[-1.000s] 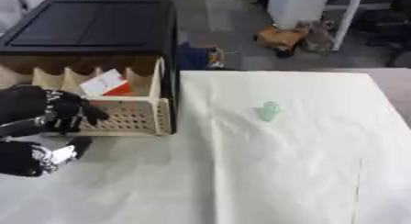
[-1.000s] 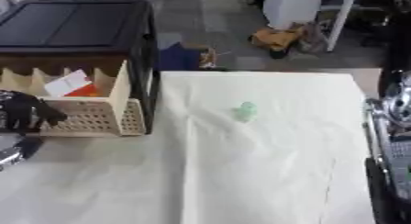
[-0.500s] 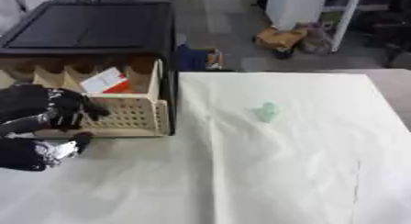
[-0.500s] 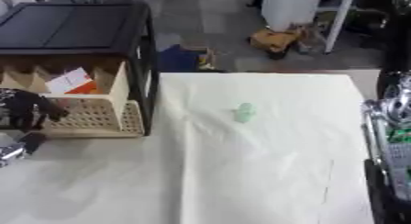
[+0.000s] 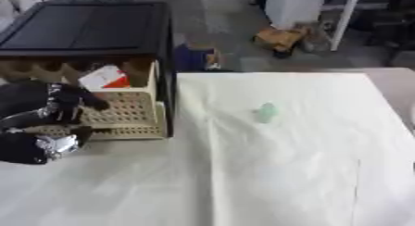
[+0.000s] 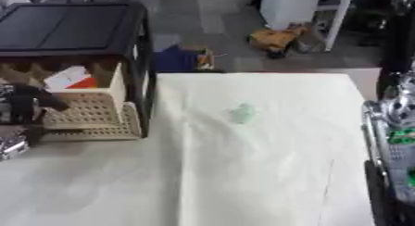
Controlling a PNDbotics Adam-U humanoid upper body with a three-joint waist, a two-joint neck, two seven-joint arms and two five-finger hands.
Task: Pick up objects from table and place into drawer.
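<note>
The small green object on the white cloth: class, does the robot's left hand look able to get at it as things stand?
Probably yes: the small green object lies alone on the white cloth, nothing between it and the left hand at the drawer, though across the table.

— What covers the desk (image 5: 267,174)?
— A pale, matt cloth, creased in long folds. At its centre lies a small mint-green object (image 5: 266,112), soft-looking and dull.
— And at nine o'clock?
— A beige drawer (image 5: 129,116) of perforated plastic, its front a fine lattice, under a cabinet (image 5: 89,28) with a smooth black top of faint sheen.
— The left robot hand (image 5: 48,107)?
— Matt black casing with a bright silver metal joint below it.
</note>
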